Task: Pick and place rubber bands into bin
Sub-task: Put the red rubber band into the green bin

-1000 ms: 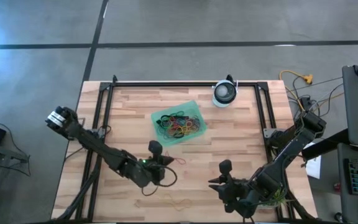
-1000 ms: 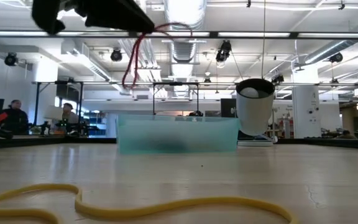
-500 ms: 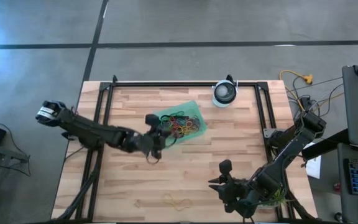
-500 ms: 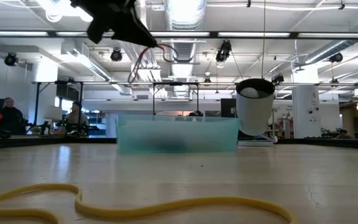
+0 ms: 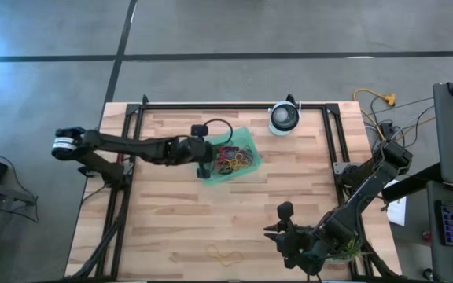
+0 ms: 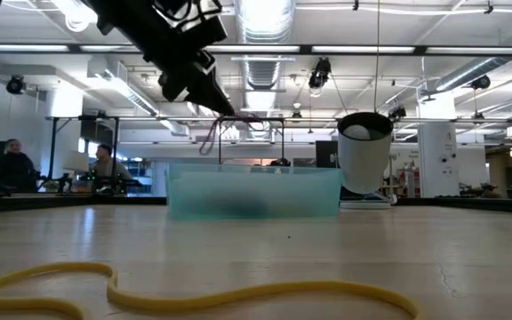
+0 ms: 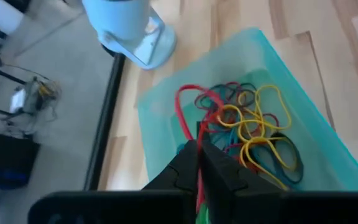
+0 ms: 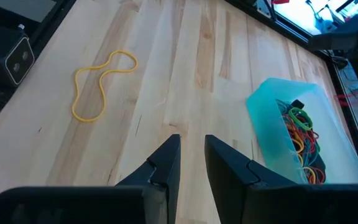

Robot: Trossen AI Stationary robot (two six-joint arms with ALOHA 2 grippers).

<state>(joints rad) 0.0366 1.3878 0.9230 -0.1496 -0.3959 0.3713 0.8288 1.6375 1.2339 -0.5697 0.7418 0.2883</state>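
left gripper (image 7: pixel 199 163) clamped on red band (image 7: pixel 188 109), held over bin (image 5: pixel 242 137) | right gripper (image 8: pixel 191 152) parted, empty, parked near table edge

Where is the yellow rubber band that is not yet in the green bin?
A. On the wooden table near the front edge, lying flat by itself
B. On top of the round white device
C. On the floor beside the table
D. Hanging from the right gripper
A: the yellow rubber band lies loose on the bare wood of the table near its front edge, well apart from the green bin and touched by neither gripper.
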